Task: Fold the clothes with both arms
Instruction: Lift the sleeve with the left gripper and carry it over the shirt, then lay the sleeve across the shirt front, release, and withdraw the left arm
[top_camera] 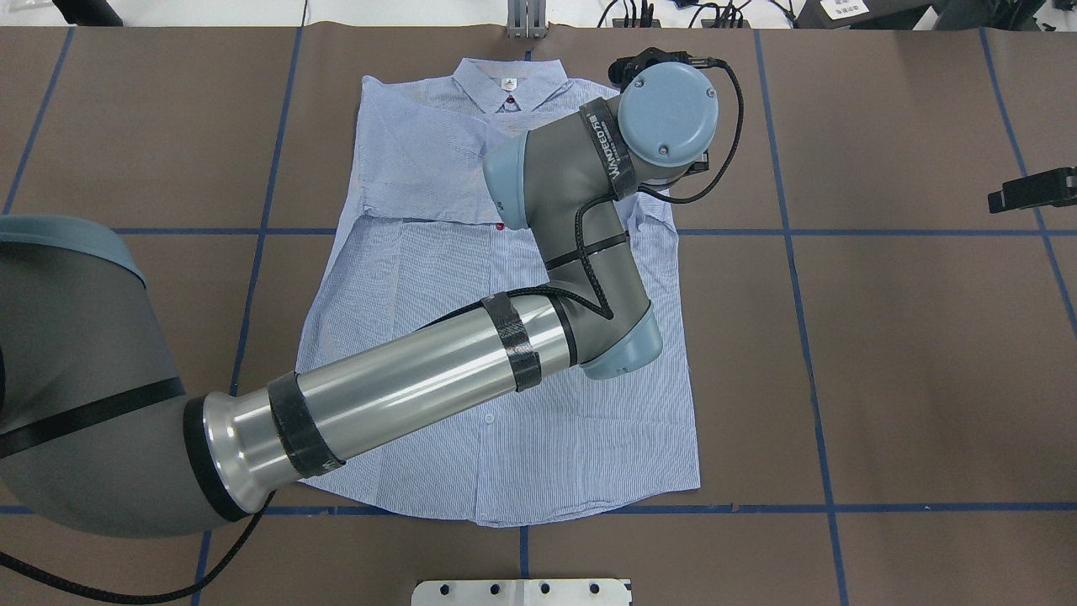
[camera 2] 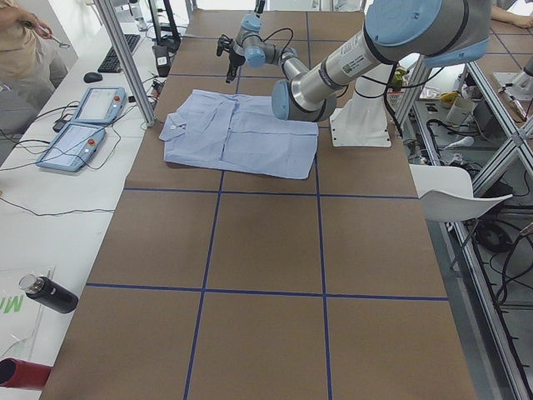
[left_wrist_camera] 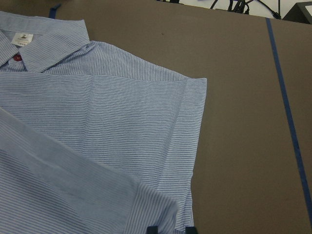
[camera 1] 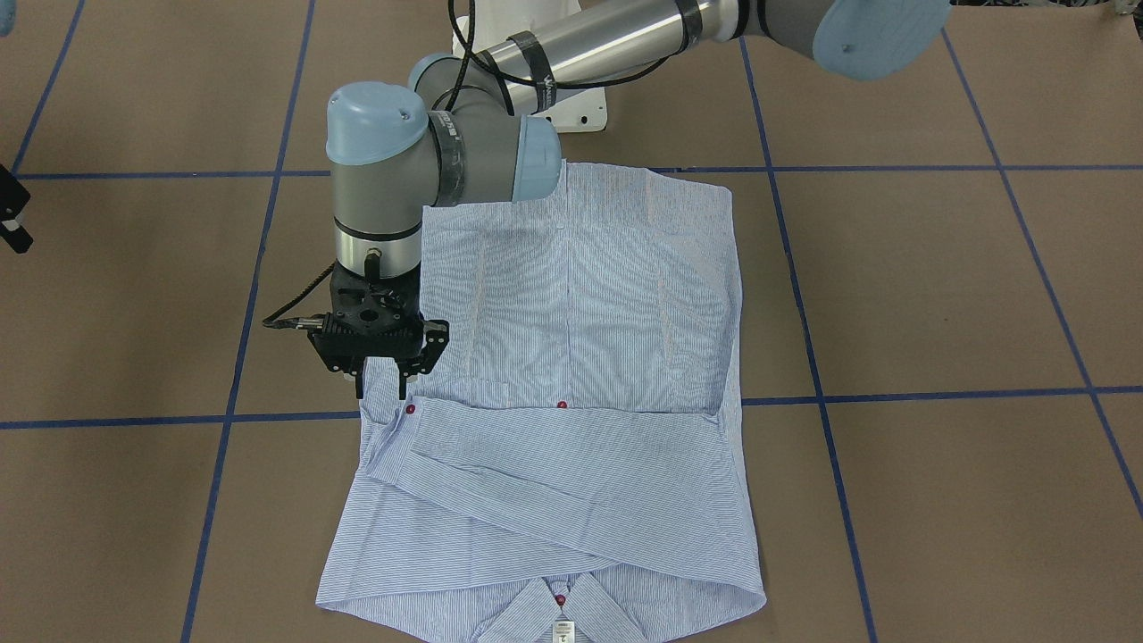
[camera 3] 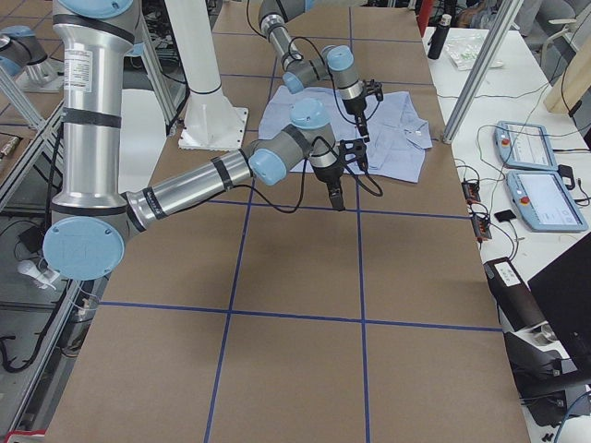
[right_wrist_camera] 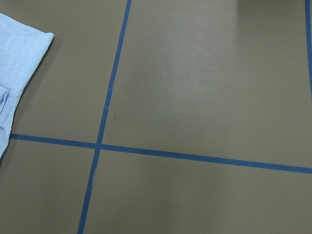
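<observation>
The striped shirt (camera 1: 571, 304) lies flat on the brown table, front up, collar (camera 1: 558, 607) away from the robot, both sleeves folded across the chest. My left arm (top_camera: 404, 383) reaches over the shirt (top_camera: 404, 278). Its gripper (camera 1: 382, 390) hangs fingers-down well above the sleeve cuff (camera 1: 397, 420) with the red button, at the shirt's edge. The fingers stand a little apart. In the left wrist view the two fingertips (left_wrist_camera: 152, 229) frame the cuff edge of the shirt (left_wrist_camera: 97, 122). My right gripper (top_camera: 1031, 192) hovers over bare table well off to the side; its jaws are unclear.
Blue tape lines (camera 1: 893, 397) grid the table. The white pedestal base (camera 1: 580, 112) stands behind the shirt's hem. Teach pendants (camera 2: 83, 125) and a dark bottle (camera 2: 46, 293) lie on the side bench. The right wrist view shows only a shirt corner (right_wrist_camera: 19, 53).
</observation>
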Controlling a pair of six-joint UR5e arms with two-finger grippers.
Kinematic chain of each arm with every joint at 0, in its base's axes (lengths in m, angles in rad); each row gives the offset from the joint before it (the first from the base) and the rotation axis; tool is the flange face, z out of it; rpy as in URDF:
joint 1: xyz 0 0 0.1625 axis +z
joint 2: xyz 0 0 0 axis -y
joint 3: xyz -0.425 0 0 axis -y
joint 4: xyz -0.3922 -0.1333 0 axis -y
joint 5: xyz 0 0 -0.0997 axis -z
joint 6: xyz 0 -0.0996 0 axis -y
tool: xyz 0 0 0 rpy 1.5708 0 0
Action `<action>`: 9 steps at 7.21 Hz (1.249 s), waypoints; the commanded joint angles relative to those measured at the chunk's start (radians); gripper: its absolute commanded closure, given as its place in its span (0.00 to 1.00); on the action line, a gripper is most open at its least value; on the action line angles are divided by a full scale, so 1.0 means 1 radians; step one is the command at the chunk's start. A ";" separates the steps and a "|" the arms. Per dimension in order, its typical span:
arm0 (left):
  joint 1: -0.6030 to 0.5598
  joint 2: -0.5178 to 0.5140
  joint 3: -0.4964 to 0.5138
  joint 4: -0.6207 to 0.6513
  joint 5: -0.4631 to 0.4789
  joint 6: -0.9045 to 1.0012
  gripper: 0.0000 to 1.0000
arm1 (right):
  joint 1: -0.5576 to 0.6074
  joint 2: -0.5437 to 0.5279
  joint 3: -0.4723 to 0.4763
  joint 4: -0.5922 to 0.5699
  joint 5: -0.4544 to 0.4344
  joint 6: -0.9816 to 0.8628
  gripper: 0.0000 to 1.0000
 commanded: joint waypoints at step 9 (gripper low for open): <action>-0.084 1.060 -1.187 0.110 -0.109 0.289 0.00 | -0.494 -0.024 0.263 0.059 -0.321 0.718 0.00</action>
